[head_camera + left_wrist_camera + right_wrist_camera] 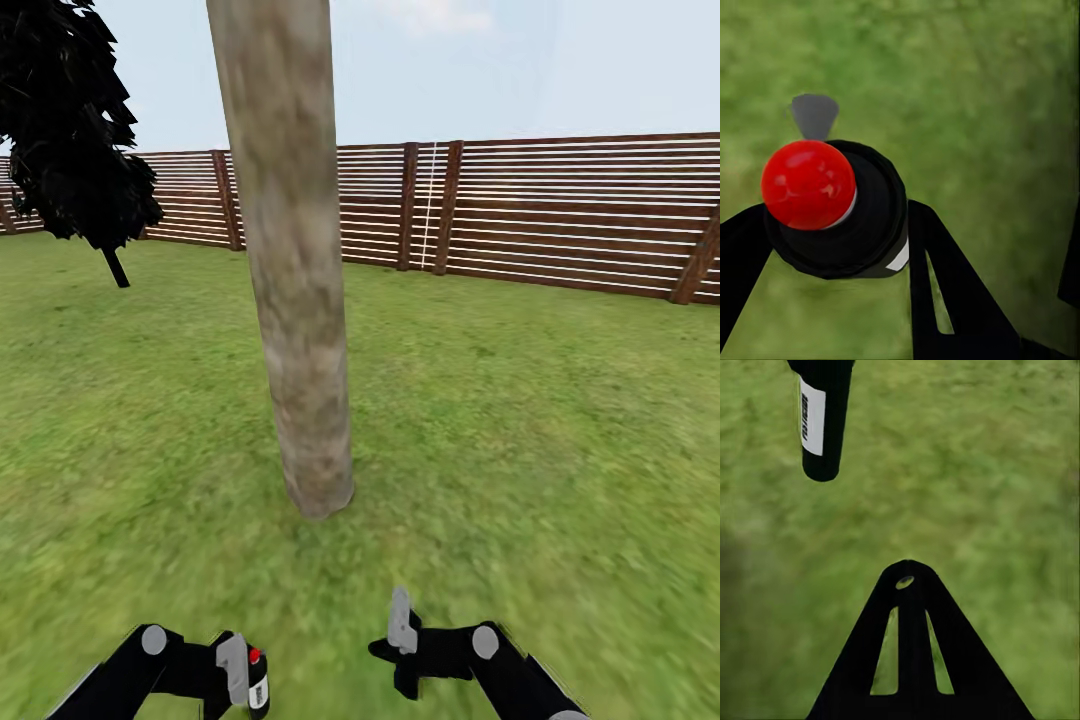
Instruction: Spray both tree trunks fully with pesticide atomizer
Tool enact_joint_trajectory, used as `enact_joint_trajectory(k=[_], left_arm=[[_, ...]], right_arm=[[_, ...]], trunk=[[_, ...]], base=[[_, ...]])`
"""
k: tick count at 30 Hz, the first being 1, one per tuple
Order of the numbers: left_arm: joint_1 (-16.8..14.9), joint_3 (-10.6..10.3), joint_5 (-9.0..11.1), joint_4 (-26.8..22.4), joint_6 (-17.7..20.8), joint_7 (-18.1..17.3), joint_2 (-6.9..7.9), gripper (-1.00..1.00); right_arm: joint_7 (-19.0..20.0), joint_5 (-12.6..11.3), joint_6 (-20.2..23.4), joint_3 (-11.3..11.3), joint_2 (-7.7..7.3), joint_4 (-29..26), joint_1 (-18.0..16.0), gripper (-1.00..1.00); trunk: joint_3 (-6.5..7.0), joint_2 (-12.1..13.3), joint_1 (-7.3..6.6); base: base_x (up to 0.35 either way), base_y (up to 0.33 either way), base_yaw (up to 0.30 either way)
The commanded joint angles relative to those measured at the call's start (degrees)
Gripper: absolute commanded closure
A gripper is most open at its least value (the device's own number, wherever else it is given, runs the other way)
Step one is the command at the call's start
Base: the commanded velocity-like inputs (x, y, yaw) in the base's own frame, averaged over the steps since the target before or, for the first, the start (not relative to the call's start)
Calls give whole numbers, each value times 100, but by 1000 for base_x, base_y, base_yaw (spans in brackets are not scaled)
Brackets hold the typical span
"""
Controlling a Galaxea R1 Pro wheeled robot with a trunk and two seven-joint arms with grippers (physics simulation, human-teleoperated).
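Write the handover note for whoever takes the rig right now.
Left claw: shut on the atomizer, a black bottle with a red cap, held low over the lawn.
Right claw: looks empty; whether it is open I cannot tell.
Trunk: straight ahead, close, rising out of the head view. A dark conifer stands far left by the fence.
Done: atomizer picked up, robot parked at one tree.
Left: no pesticide shows on this trunk, so spray it top to bottom, then find and cover the second tree.
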Motion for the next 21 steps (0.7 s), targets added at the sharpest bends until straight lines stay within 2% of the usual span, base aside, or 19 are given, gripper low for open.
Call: enact_joint_trajectory(k=[1, 3, 6, 8, 13, 17, 21], left_arm=[[-1, -10, -10, 0, 5, -1, -61, 100], [-1, -19, -107, 0, 9, -1, -178, 100], [-23, -16, -502, -4, 77, 6, -358, 100], [-99, -10, -625, -1, 97, 19, -443, 100], [-123, -15, -687, -29, 98, 46, -618, 100], [-124, -16, -681, -39, 83, 30, -691, 100], [-124, -16, -676, -59, 63, 9, -824, 100]], right_arm=[[13, 47, 2, 10, 62, 0, -5, 100], [23, 80, 2, 21, 117, -1, -9, 100], [26, 90, 2, 24, 155, -24, -15, 100], [26, 92, 7, 24, 234, -93, -19, 100], [26, 100, 11, 25, 348, -123, -20, 100], [26, 101, 11, 25, 358, -124, -20, 100], [26, 104, 11, 26, 359, -122, -20, 100]], trunk=[[0, 0, 0], [0, 0, 0], [0, 0, 0], [0, 0, 0], [0, 0, 0], [0, 0, 0], [0, 0, 0]], base=[[0, 0, 0], [0, 0, 0], [0, 0, 0], [0, 0, 0], [0, 0, 0], [0, 0, 0], [0, 0, 0]])
